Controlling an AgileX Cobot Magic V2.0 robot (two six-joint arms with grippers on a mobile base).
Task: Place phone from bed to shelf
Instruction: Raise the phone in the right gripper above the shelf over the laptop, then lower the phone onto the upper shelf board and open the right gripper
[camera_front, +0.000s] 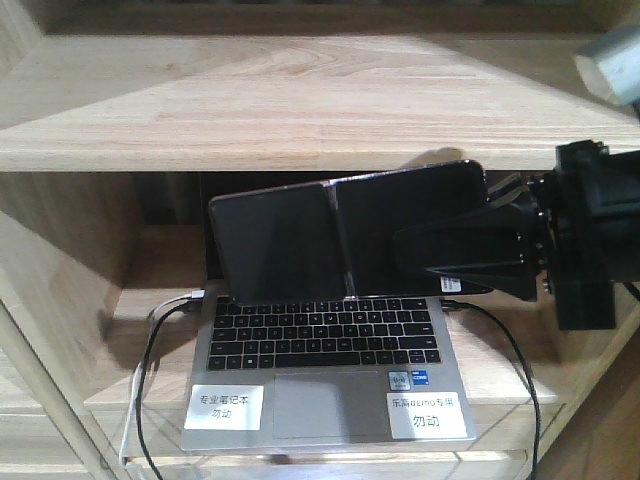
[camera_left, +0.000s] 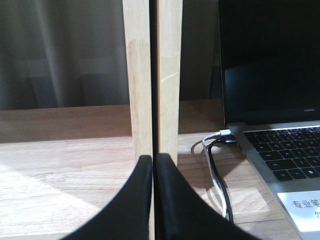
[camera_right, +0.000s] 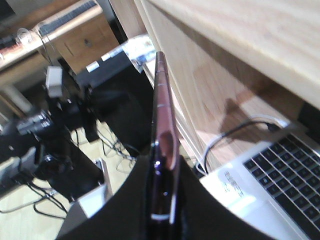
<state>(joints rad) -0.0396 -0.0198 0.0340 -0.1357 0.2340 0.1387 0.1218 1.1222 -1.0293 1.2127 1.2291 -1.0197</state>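
Claw on my right arm (camera_front: 450, 255) reaches sideways, clenched on one phone (camera_front: 340, 240) above one laptop (camera_front: 330, 370); my left claw (camera_left: 153, 200) is clenched, empty.

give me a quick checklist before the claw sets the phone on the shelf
1. Right claw gripping the phone: ok, shut on its right end, phone held edge-up.
2. Phone level with the shelf opening: ok, below the upper board.
3. Landing spot free: not ok, the open laptop sits directly beneath.
4. Cables clear of the path: cannot tell.
5. Left claw out of the way: ok, shut, facing the uprights beside the laptop.
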